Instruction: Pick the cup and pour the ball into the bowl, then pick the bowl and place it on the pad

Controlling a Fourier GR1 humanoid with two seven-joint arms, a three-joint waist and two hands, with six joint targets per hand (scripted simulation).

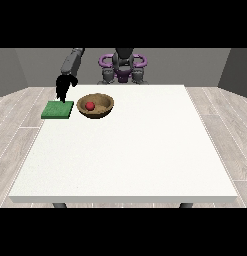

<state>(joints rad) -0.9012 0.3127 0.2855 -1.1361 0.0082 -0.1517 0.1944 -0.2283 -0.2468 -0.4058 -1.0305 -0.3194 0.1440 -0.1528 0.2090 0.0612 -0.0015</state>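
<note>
A brown wooden bowl [96, 106] stands on the white table [130, 150] at the far left, with a red ball [89, 105] inside it. Just left of the bowl lies a flat green pad [58, 110]. The hand at the view's left [63, 86] hangs above the pad's far edge with its fingers pointing down and nothing in them, apart from the bowl. No cup shows anywhere. The other hand is out of sight.
The robot's torso [123, 67] stands behind the table's far edge. The table's left edge runs close beside the pad. Grey wooden floor surrounds the table.
</note>
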